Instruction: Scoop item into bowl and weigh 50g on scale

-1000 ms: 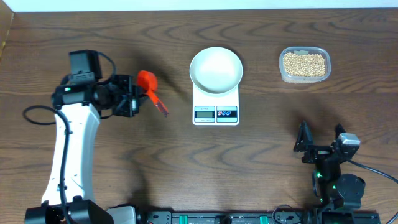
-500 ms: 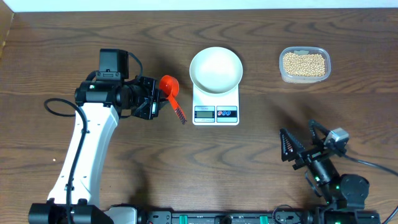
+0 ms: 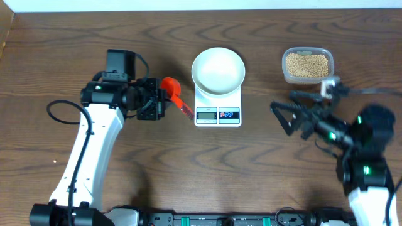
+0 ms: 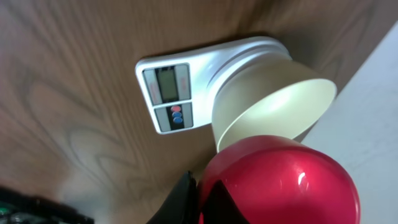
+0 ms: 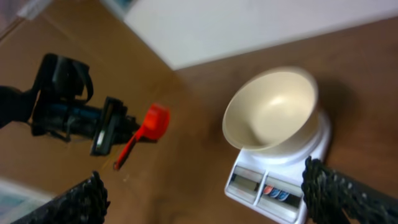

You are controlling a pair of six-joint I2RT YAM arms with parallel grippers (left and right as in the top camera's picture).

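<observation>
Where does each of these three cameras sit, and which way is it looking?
Overhead: fixed above the table, looking straight down; shows both arms, the scale, bowl and clear tub of beans.
Left wrist: rides the left gripper, looking past its clamped red scoop toward bowl and scale; both dark fingers show.
Right wrist: rides the open right gripper, facing the bowl, scale and left arm; both fingertips show at bottom corners.
Shared: all three show the bowl on the scale and the scoop.
</observation>
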